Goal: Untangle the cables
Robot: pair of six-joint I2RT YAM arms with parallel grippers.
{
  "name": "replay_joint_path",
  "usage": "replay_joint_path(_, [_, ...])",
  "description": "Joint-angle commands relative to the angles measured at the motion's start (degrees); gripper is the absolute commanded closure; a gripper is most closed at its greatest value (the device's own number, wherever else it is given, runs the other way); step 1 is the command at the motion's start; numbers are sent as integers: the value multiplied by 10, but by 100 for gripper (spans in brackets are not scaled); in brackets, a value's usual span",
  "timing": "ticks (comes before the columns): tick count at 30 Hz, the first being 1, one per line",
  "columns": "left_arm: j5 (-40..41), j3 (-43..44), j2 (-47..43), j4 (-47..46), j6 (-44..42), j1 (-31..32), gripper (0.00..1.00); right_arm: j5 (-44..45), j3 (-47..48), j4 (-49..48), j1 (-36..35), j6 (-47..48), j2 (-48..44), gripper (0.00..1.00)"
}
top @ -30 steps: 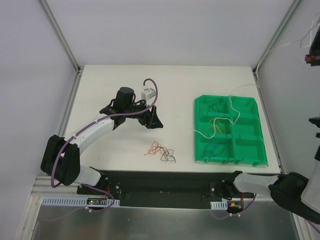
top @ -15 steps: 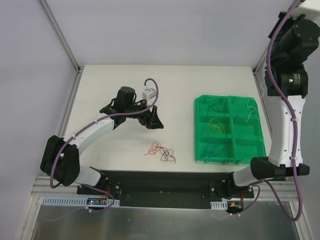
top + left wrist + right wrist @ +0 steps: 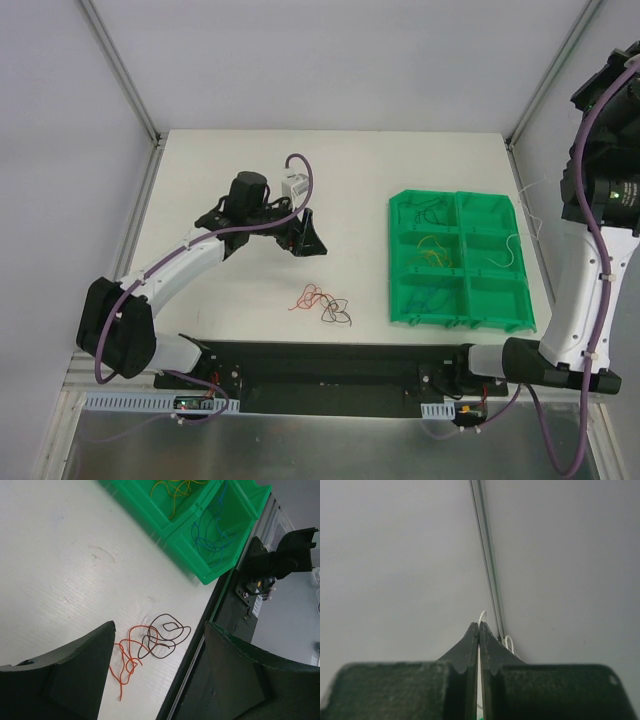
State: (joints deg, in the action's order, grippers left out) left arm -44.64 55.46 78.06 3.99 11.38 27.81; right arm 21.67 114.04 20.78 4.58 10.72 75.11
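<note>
Left wrist view: knot of thin red and black kinked wires (image 3: 150, 645) on white table (image 3: 60, 555), framed by wide-open left gripper (image 3: 159, 624). Right gripper (image 3: 479, 625) pinched tight on thin white wire (image 3: 478, 680). Best to descend straight, nip one strand only, lift slowly.

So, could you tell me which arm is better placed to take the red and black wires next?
Left, probably: the left gripper is open and hovers near the knot, while the right gripper is high up, shut on a white wire.
</note>
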Motion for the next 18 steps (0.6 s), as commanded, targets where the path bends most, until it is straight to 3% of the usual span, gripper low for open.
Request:
replay_joint_path(1, [14, 24, -19, 13, 4, 7, 29, -38, 72, 59, 7, -28, -7, 100])
replay_joint_path(8, [51, 41, 2, 54, 0, 7, 29, -89, 98, 124, 7, -82, -41, 100])
replay_joint_path(18, [47, 41, 4, 60, 5, 7, 30, -46, -125, 117, 7, -72, -138, 100])
